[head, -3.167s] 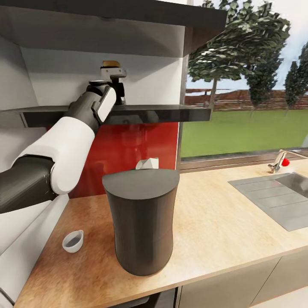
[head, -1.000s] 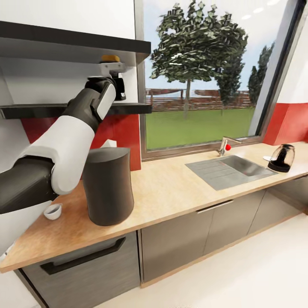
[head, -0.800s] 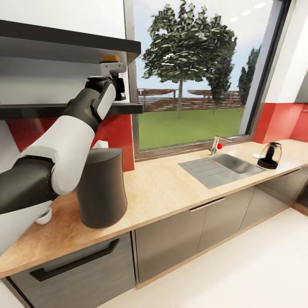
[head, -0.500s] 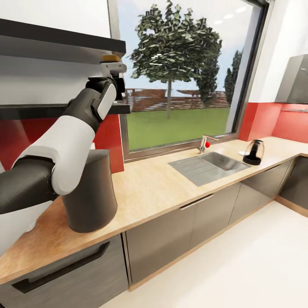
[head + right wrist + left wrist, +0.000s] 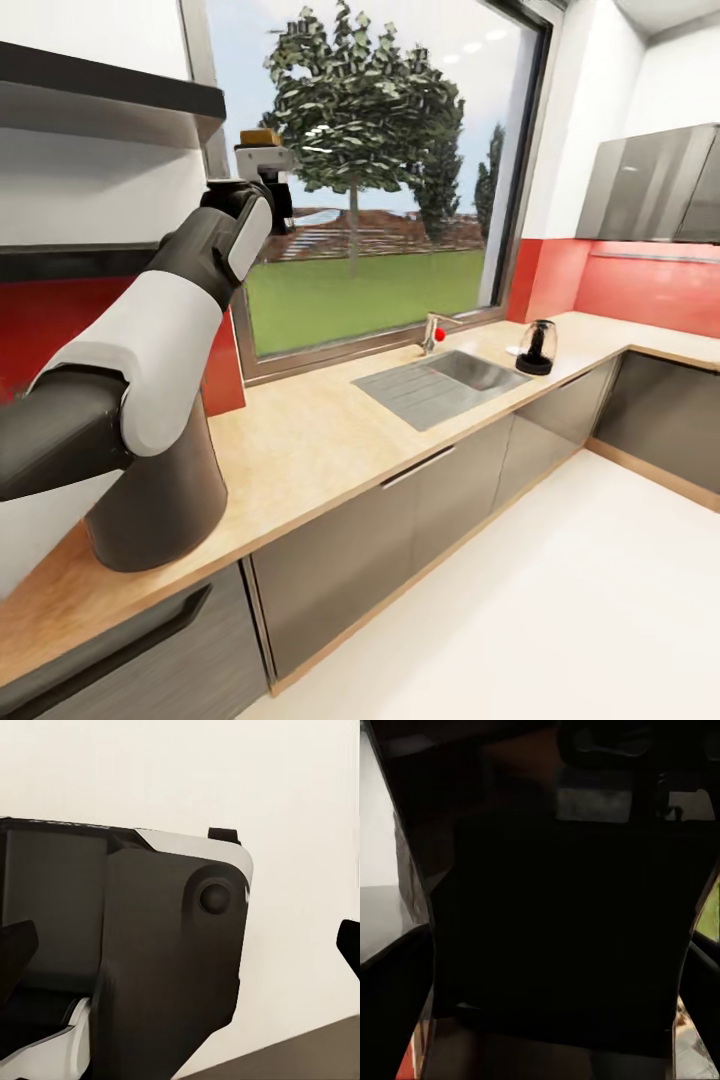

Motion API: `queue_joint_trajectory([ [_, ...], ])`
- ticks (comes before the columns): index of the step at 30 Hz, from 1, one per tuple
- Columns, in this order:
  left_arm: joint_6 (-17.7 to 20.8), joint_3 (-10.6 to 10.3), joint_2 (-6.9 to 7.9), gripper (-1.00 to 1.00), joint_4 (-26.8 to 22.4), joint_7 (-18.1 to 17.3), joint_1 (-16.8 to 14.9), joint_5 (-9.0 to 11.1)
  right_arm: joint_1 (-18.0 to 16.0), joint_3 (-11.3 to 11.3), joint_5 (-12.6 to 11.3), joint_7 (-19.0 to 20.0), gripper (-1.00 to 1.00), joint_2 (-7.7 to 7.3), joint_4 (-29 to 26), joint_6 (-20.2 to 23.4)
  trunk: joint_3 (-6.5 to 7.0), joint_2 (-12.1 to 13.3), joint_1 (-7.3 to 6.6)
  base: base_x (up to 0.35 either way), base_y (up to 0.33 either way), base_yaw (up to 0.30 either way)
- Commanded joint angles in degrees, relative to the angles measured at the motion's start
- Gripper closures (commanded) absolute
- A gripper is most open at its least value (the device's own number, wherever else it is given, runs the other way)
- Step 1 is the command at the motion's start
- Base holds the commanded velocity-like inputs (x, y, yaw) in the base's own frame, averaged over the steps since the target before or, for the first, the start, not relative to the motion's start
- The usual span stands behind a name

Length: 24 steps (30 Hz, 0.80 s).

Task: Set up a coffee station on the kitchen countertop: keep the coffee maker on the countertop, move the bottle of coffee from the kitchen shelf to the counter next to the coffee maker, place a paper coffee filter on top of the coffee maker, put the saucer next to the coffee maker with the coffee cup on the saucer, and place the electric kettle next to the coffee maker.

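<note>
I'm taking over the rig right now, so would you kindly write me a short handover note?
Left gripper: raised, shut on the bottle of coffee.
Right gripper: fingers apart, nothing between them.
Coffee maker stands on the countertop; electric kettle sits far off past the sink.
Done: bottle off the shelf.
Left: set the bottle by the coffee maker, then filter, saucer, cup, kettle.

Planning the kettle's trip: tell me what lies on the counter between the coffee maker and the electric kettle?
Head view: bare countertop, then the sink with its tap, between coffee maker and electric kettle.

Wooden countertop [image 5: 320, 440]: coffee maker [image 5: 160, 500] near left end, electric kettle [image 5: 538, 348] beyond sink [image 5: 440, 380].
</note>
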Motion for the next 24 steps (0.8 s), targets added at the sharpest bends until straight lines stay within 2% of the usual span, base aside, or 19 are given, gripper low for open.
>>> queue_joint_trajectory([
  [1, 0.3, -0.3, 0.02, 1.00, -0.1, 0.5, 0.0, 0.4, 0.0, 0.5, -0.5, 0.1, -1.00, -0.01, 0.0, 0.2, -0.07, -0.1, 0.04, 0.154, -0.184, -0.272],
  [8, 0.1, -0.4, -0.08, 1.00, 0.0, 0.6, 0.3, 0.4, 0.0, 0.5, -0.5, 0.1, -1.00, -0.01, 0.0, 0.2, -0.07, -0.1, 0.04, 0.164, -0.216, -0.272],
  [15, -0.5, -0.5, -0.34, 1.00, -0.1, 0.5, 4.7, 0.4, 0.0, 0.6, -0.5, 0.0, -1.00, -0.01, 0.0, 0.2, -0.07, -0.1, 0.04, 0.159, -0.227, -0.210],
  [17, -3.2, -0.6, -0.56, 1.00, -0.1, 0.5, 9.5, 0.4, 0.0, 0.6, -0.5, 0.0, -1.00, -0.01, -1.3, -2.7, -0.07, -0.1, 0.04, 0.051, -0.251, -0.030],
  [21, -6.9, -0.7, -0.56, 1.00, -0.1, 0.5, 14.3, 0.4, 0.0, 0.6, -0.5, 0.1, -1.00, 0.05, -2.0, -5.2, -0.07, -0.1, 0.04, -0.015, -0.257, -0.007],
  [22, -7.6, -0.7, -0.56, 1.00, -0.2, 0.4, 16.8, 0.4, 0.0, 0.6, -0.5, 0.1, -1.00, 0.08, -2.1, -5.6, -0.07, -0.1, 0.04, -0.147, -0.217, -0.001],
  [24, -8.1, -0.7, -0.56, 1.00, -0.2, 0.3, 18.5, 0.3, 0.0, 0.6, -0.5, 0.1, -1.00, 0.10, -2.1, -5.7, -0.07, -0.1, 0.04, -0.160, -0.168, -0.001],
])
